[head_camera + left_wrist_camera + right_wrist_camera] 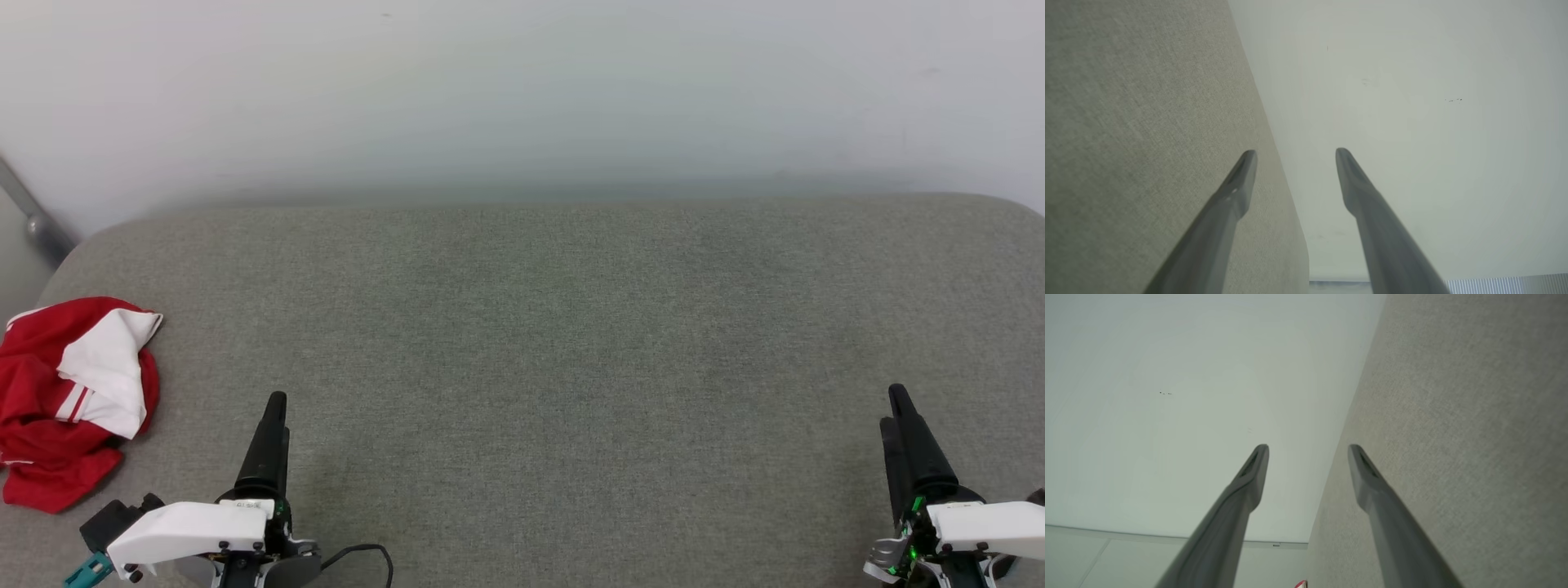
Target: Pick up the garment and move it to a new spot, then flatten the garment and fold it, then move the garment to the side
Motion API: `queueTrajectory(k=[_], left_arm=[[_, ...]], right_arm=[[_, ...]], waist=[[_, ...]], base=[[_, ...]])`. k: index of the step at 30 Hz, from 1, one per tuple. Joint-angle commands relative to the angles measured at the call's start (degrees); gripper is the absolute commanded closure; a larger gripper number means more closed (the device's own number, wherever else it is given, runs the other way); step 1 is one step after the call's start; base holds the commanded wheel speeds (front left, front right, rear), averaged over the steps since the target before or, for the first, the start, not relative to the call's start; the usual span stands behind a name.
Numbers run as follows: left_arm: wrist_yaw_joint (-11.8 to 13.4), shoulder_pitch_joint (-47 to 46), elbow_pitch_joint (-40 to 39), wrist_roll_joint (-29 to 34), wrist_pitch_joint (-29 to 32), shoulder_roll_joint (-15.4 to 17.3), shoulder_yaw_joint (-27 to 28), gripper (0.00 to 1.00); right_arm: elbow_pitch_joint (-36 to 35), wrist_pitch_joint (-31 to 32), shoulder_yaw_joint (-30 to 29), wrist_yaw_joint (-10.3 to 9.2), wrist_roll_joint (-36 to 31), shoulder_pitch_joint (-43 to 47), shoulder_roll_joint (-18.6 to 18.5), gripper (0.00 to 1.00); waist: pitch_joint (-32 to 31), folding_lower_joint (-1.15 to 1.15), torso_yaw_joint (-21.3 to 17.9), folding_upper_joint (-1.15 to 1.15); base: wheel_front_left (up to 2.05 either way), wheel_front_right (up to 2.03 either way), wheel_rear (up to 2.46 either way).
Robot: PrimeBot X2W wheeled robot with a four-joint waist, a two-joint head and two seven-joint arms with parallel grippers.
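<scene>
Lying bunched, the garment (41,457) is cropped leftward.

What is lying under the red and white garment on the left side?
The garment lies crumpled on the grey fabric surface, near its left edge. Whether anything else sits beneath its folds cannot be seen, because the cloth covers that spot.

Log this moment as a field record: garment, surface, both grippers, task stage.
garment: red T-shirt with a white sleeve, crumpled at the surface's left edge
surface: grey fabric surface, against a pale wall
left gripper: open, empty, apart from the shirt
right gripper: open, empty, at the far right
task stage: shirt not yet picked up
</scene>
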Motion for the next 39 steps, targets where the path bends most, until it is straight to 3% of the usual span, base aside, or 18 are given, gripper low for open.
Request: queueTrajectory(k=[1,21,39], left_arm=[[0.56,-0.49,-1.76,2.16,-0.56,0.11,-0.11,0.0],[6.18,1.14,-5.23,27.28,-5.25,0.18,-5.13,0.0],[10.67,2.35,-5.8,43.9,-8.74,2.09,-10.02,0.0]], right_arm=[[-1.75,-0.56,-0.26,0.01,-2.4,-0.39,-0.02,0.0],[-9.86,-5.25,3.31,0.01,-33.04,2.82,0.0,0.0],[-12.08,-8.73,4.23,0.01,-49.6,5.9,0.02,0.0]], waist=[[0.01,0.0,0.01,0.0],[-0.13,0.0,0.26,0.0],[-0.32,0.0,0.47,0.0]], base=[[0.0,0.0,0.0],[0.0,0.0,0.0],[0.0,0.0,0.0]])
